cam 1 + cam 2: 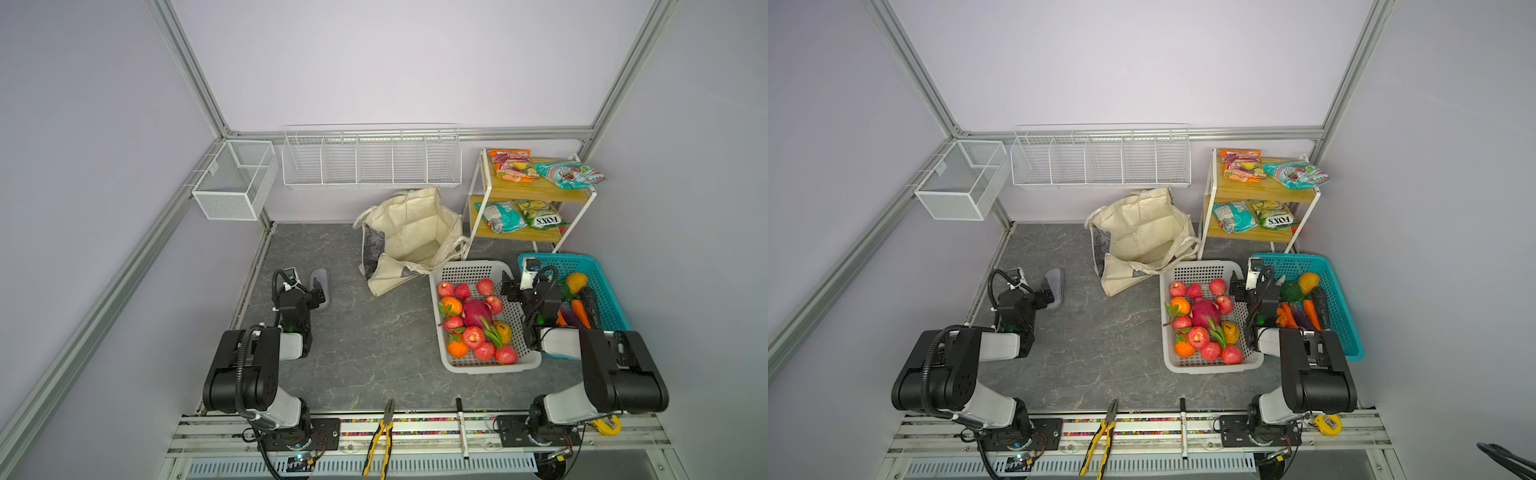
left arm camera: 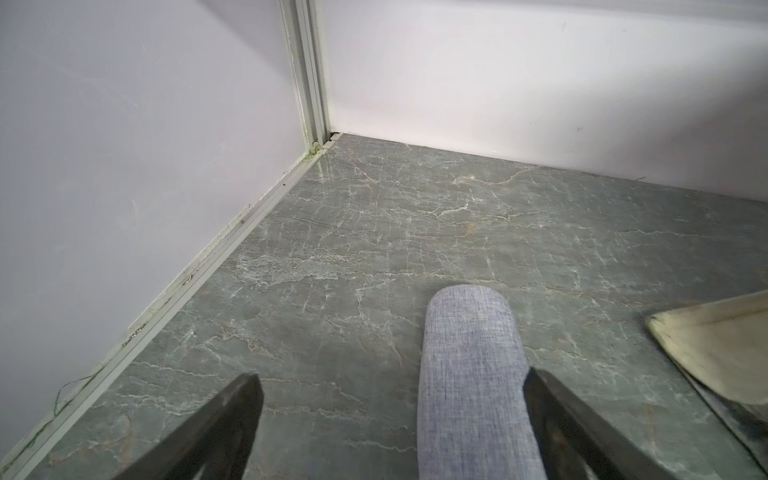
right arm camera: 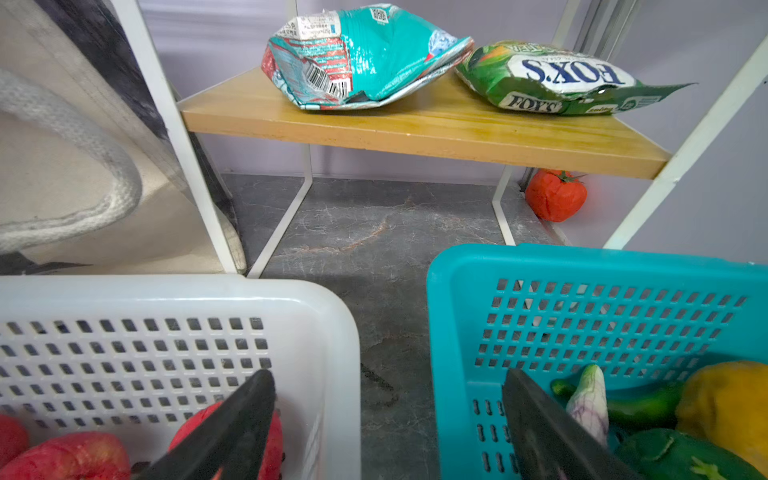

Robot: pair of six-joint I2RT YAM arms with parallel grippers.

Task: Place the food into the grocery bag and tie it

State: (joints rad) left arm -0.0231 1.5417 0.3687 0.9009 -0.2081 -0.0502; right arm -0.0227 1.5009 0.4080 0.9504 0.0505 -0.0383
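Right gripper (image 3: 388,376) gapes empty between white basket (image 3: 166,291) and teal basket (image 3: 582,262); grocery bag (image 1: 399,216) unfilled, first fruit (image 1: 473,336) grasp likely next.

Bare tabletop (image 2: 374,232) is lying open ahead of the left gripper (image 2: 392,376), with a grey cloth roll (image 2: 469,374) sitting between its jaws. The white basket (image 3: 166,291) and teal basket (image 3: 582,262) are flanking the right gripper (image 3: 388,374), and the shelf rack (image 3: 415,133) is blocking ahead.

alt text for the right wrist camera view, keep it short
The open right end effector straddles the gap between a white basket of red fruit and a teal basket of vegetables. Behind them a wooden shelf carries a teal snack packet and a green snack packet, with the cream grocery bag beside it.
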